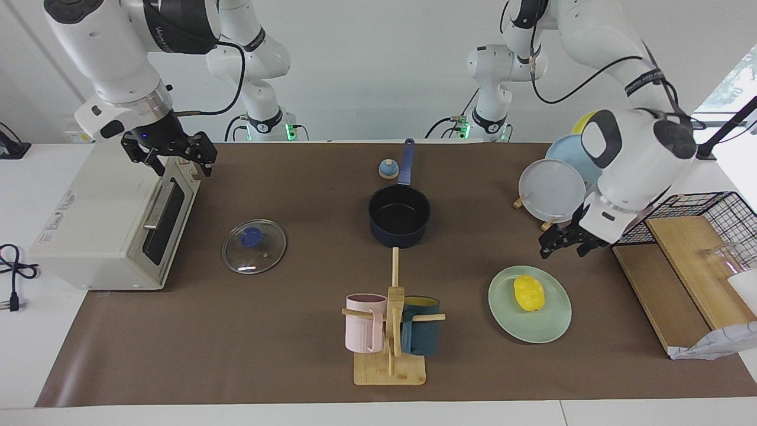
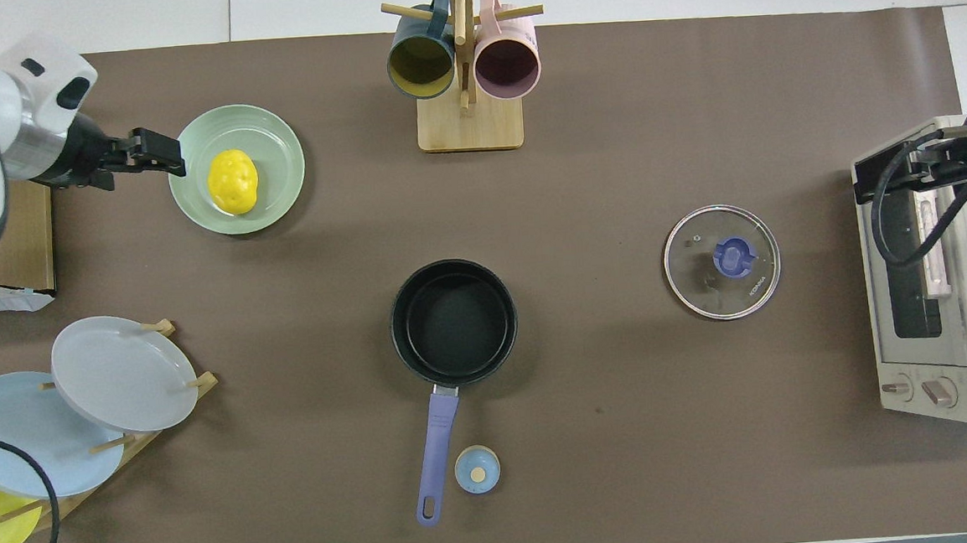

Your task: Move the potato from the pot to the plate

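The yellow potato [image 1: 529, 293] [image 2: 233, 181] lies on the mint-green plate [image 1: 550, 325] [image 2: 274, 141], toward the left arm's end of the table. The navy pot [image 1: 400, 238] [image 2: 453, 324] stands in the middle of the mat, black inside with nothing in it, its long handle pointing toward the robots. My left gripper [image 1: 562, 245] [image 2: 166, 152] hangs open well above the plate, apart from the potato, holding nothing. My right gripper [image 1: 180, 160] [image 2: 881, 176] waits open above the toaster oven.
A toaster oven [image 1: 106, 231] sits at the right arm's end, a glass lid [image 1: 254, 246] beside it. A mug tree [image 1: 390, 331] stands farther from the robots than the pot. A plate rack [image 1: 553, 189], wire basket [image 1: 709, 213] and wooden boards [image 1: 668, 290] crowd the left arm's end.
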`<control>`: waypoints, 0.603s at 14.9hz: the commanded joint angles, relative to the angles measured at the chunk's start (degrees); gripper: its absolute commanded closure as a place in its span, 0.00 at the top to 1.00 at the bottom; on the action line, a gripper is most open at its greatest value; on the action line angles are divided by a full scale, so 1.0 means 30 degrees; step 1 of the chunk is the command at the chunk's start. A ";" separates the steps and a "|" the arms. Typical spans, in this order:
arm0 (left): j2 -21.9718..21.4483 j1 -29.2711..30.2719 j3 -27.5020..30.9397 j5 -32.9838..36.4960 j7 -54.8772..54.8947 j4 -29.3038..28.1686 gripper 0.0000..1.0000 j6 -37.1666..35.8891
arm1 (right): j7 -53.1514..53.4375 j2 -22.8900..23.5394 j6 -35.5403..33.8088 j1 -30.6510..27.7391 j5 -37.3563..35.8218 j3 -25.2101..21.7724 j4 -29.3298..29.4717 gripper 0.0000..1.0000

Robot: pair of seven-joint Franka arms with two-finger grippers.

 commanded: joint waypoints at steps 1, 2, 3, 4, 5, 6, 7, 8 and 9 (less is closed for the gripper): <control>-0.3652 0.0222 0.0016 0.0888 -0.0400 -0.0596 1.00 -0.3064 | 0.0232 -0.0126 0.0160 0.0003 0.0154 -0.0013 -0.0013 1.00; -0.4416 0.0427 -0.0013 0.0918 -0.0226 -0.0596 1.00 -0.4179 | 0.0232 -0.0126 0.0160 0.0003 0.0154 -0.0013 -0.0013 1.00; -0.5178 0.0458 -0.0013 0.0918 -0.0224 -0.0654 1.00 -0.5234 | 0.0232 -0.0126 0.0160 0.0003 0.0154 -0.0013 -0.0013 1.00; -0.5795 0.0458 -0.0042 0.0918 -0.0224 -0.0799 1.00 -0.6086 | 0.0232 -0.0126 0.0160 0.0003 0.0154 -0.0013 -0.0013 1.00; -0.6236 0.0429 -0.0043 0.0918 -0.0224 -0.0975 1.00 -0.6848 | 0.0232 -0.0126 0.0160 0.0003 0.0154 -0.0013 -0.0013 1.00; -0.6763 0.0342 -0.0043 0.0947 -0.0224 -0.1237 1.00 -0.7523 | 0.0232 -0.0126 0.0160 0.0003 0.0154 -0.0013 -0.0013 1.00; -0.7203 0.0312 -0.0043 0.0976 -0.0195 -0.1675 1.00 -0.7878 | 0.0232 -0.0126 0.0160 0.0003 0.0154 -0.0013 -0.0013 1.00; -0.7584 0.0253 -0.0043 0.1121 -0.0195 -0.2173 1.00 -0.7939 | 0.0232 -0.0126 0.0131 -0.0026 0.0154 -0.0013 -0.0013 1.00; -0.7936 0.0166 -0.0072 0.1210 -0.0195 -0.2874 1.00 -0.7737 | 0.0232 -0.0126 0.0131 -0.0026 0.0154 -0.0013 -0.0013 1.00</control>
